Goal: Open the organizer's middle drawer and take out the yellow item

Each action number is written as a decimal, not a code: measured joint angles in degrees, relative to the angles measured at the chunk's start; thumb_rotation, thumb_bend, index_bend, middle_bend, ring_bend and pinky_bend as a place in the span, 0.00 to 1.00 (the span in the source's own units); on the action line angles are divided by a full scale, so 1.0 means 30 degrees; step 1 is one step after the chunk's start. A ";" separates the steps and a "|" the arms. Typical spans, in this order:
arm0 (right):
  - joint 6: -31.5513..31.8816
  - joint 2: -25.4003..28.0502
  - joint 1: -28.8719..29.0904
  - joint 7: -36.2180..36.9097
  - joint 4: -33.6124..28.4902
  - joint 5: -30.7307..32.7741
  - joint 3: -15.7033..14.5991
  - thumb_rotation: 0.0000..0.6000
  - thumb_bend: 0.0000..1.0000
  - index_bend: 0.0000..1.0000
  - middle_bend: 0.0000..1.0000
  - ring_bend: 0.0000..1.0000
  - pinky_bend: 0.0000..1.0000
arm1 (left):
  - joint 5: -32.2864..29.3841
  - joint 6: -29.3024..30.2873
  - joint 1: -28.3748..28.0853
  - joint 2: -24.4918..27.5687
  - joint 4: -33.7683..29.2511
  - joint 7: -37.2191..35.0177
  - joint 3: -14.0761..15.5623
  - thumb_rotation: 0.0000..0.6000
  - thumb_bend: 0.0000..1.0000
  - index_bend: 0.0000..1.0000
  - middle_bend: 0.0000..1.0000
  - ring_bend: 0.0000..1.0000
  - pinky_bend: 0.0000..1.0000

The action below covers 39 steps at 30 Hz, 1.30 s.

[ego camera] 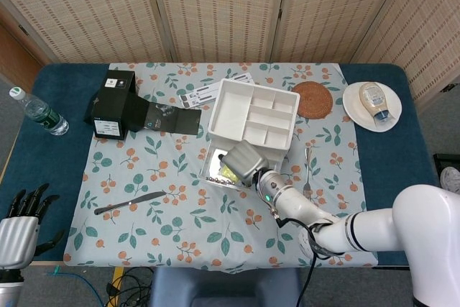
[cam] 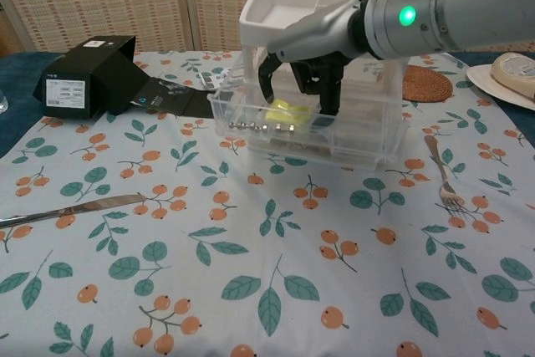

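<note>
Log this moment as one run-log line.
drawer: pulled out | right hand: fingers down inside drawer around yellow item, grip unconfirmed | left hand: idle off table's near-left edge, open

The drawer (cam: 305,127) is open from above; its clear walls and the organizer (cam: 326,14) behind hem the right hand (cam: 305,73).

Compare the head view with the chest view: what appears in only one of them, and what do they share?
Only the head view shows the left robot hand idle at the table's near-left edge, the water bottle and the organizer's top tray compartments.

Only the chest view shows the right robot hand's fingers reaching down into the open drawer around the yellow item.

Both show the right robot hand, black box, knife, fork and coaster.
</note>
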 measured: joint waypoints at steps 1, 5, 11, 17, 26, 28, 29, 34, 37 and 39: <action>-0.0004 -0.0015 -0.0047 -0.0029 0.0020 -0.0033 0.0042 1.00 0.23 0.31 0.94 1.00 1.00 | -0.0002 0.0003 0.0005 0.0004 0.0004 0.0001 0.0002 1.00 0.22 0.23 0.11 0.13 0.08; -0.0010 -0.0071 -0.0271 -0.0100 0.0090 -0.0194 0.0246 1.00 0.23 0.34 0.95 1.00 1.00 | 0.0011 0.0002 0.0004 -0.0003 0.0023 -0.0010 0.0003 1.00 0.22 0.23 0.11 0.13 0.08; 0.0044 -0.0157 -0.0620 -0.0241 0.0171 -0.0470 0.0462 1.00 0.24 0.37 0.95 1.00 1.00 | 0.0013 -0.0026 0.0001 -0.0028 0.0063 -0.0018 0.0014 1.00 0.22 0.23 0.11 0.13 0.08; 0.0097 -0.0222 -0.1020 -0.0183 0.0267 -0.0829 0.0773 1.00 0.26 0.40 0.96 1.00 1.00 | 0.0014 -0.0060 -0.0035 -0.0047 0.0089 -0.0029 -0.0012 1.00 0.22 0.23 0.11 0.13 0.08; 0.0230 0.0232 -0.1580 0.0100 -0.0247 -0.1625 0.1289 1.00 0.28 0.41 0.97 1.00 1.00 | 0.0048 -0.0009 -0.0013 -0.0019 0.0079 -0.0049 -0.0006 1.00 0.22 0.23 0.11 0.13 0.08; 0.0337 0.0516 -0.1741 0.0189 -0.0579 -0.1908 0.1393 1.00 0.28 0.41 0.97 1.00 1.00 | 0.0074 -0.0003 -0.0022 0.0000 0.0055 -0.0045 -0.0009 1.00 0.22 0.23 0.11 0.13 0.08; 0.0409 0.0667 -0.1826 0.0242 -0.0754 -0.2051 0.1444 1.00 0.28 0.41 0.97 1.00 1.00 | 0.0091 0.0007 -0.0026 0.0006 0.0041 -0.0043 -0.0014 1.00 0.22 0.23 0.11 0.13 0.08; 0.1128 0.1840 -0.2585 0.0778 -0.2016 -0.3229 0.1762 1.00 0.28 0.41 0.97 1.00 1.00 | 0.0190 0.0044 -0.0062 0.0020 -0.0050 -0.0019 -0.0033 1.00 0.22 0.23 0.11 0.13 0.08; 0.1723 0.2693 -0.3337 0.1301 -0.2897 -0.4322 0.1873 1.00 0.28 0.41 0.97 1.00 1.00 | 0.0248 -0.0003 -0.0119 0.0016 -0.0106 0.0029 -0.0037 1.00 0.22 0.23 0.11 0.13 0.08; 0.2104 0.3389 -0.3980 0.1678 -0.3485 -0.5214 0.1858 1.00 0.28 0.41 0.97 1.00 1.00 | 0.0311 -0.0005 -0.0163 0.0013 -0.0144 0.0055 -0.0055 1.00 0.22 0.23 0.11 0.13 0.08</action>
